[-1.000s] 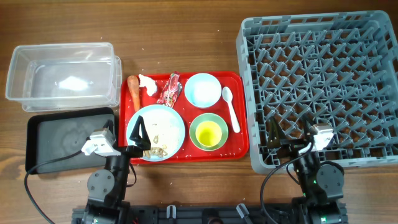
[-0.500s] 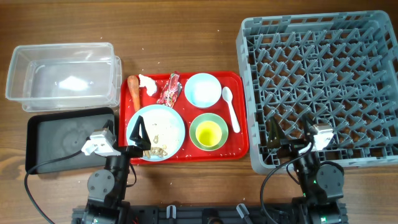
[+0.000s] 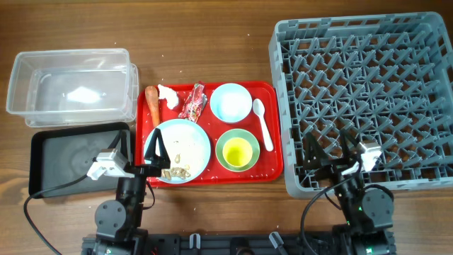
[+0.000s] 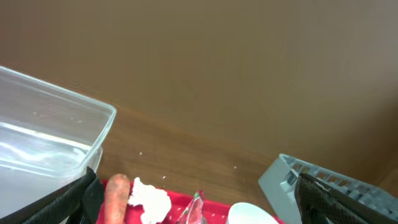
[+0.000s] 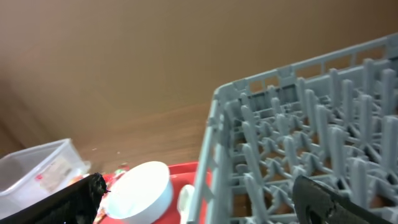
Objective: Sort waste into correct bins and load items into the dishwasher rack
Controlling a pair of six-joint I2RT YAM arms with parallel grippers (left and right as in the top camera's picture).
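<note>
Waste (image 3: pixel 193 101) and dishes (image 3: pixel 231 102) are lying unsorted ahead of left end effector (image 3: pixel 140 147); it and right end effector (image 3: pixel 330 145) are gaping wide.

In the left wrist view the bottom edge cuts off the carrot stub (image 4: pixel 117 198), tissue (image 4: pixel 149 200), wrapper (image 4: pixel 195 211) and pale-blue bowl (image 4: pixel 252 215); the clear tub (image 4: pixel 50 149) runs off the left. The right wrist view is blurred, its spoon (image 5: pixel 185 197) a mere sliver beside the rack (image 5: pixel 280 143) wall. Overhead, the left claw (image 3: pixel 141 147) covers part of the rim of the plate (image 3: pixel 185 145).
</note>
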